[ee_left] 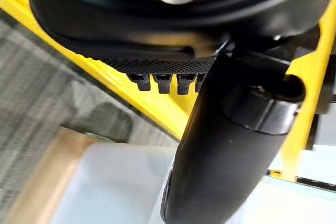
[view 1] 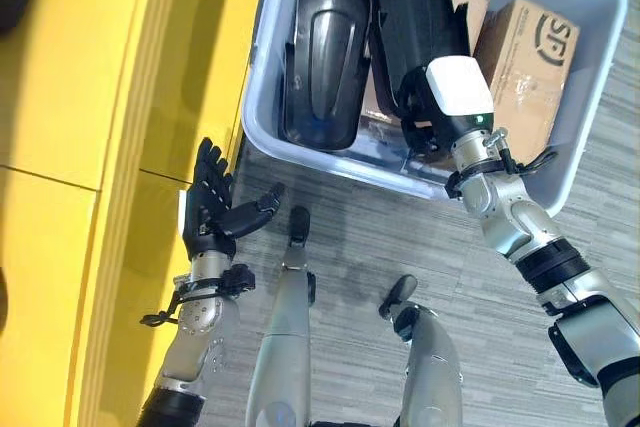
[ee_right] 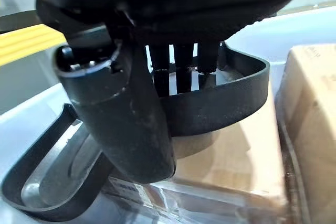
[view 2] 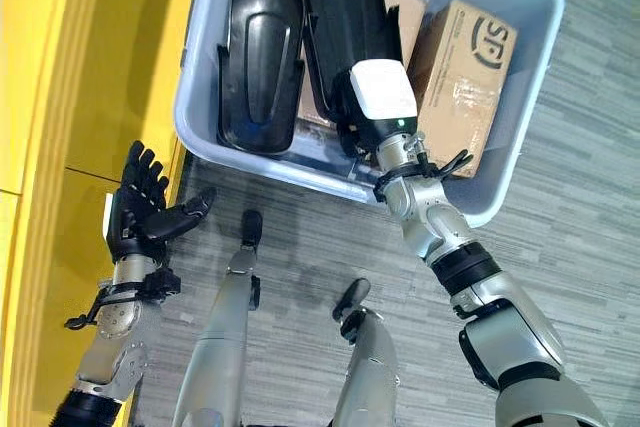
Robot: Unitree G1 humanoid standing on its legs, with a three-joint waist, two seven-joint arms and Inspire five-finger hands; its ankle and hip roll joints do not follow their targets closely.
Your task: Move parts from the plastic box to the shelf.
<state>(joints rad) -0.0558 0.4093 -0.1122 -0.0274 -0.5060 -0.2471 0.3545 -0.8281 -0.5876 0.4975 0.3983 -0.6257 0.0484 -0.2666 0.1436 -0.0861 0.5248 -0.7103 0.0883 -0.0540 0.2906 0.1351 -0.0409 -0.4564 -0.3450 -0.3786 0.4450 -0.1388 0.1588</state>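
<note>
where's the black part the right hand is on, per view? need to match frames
Left eye view: black part stands in the grey plastic box, upper centre, right hand at its lower end.
Right eye view: same part, upper centre, right of the second black part.
Left wrist view: not visible.
Right wrist view: its curved black edge runs past the fingers.
Shared landmark: cardboard box.

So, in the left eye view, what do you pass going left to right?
Yellow shelf → left hand, open → first black part in the plastic box → second black part, under the right hand → cardboard box.
</note>
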